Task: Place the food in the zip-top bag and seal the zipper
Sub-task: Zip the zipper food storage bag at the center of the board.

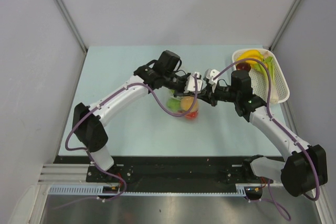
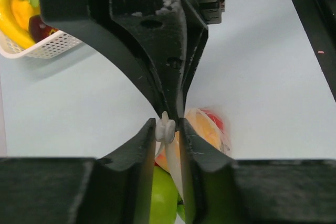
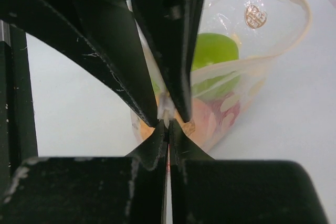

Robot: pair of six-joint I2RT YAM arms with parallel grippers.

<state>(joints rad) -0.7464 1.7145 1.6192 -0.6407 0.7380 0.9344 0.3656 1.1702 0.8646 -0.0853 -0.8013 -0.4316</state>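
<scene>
The zip-top bag (image 1: 187, 106) hangs above the middle of the table with the food inside: a green fruit (image 3: 212, 51), an orange one (image 2: 202, 129) and a red one (image 2: 214, 119). My left gripper (image 1: 198, 91) is closing on a white tab of the zipper (image 2: 166, 129) at the bag's top edge. My right gripper (image 1: 206, 94) faces it tip to tip and is shut on the same end of the bag (image 3: 252, 19). In the right wrist view the zipper strip (image 3: 247, 62) loops open beyond the pinch. The bag also shows in the left wrist view (image 2: 223, 135).
A white perforated basket (image 1: 279, 85) stands at the back right with a banana, a yellow fruit and a dark red fruit in it. It also shows in the left wrist view (image 2: 50, 48). Grey walls close in the table on three sides.
</scene>
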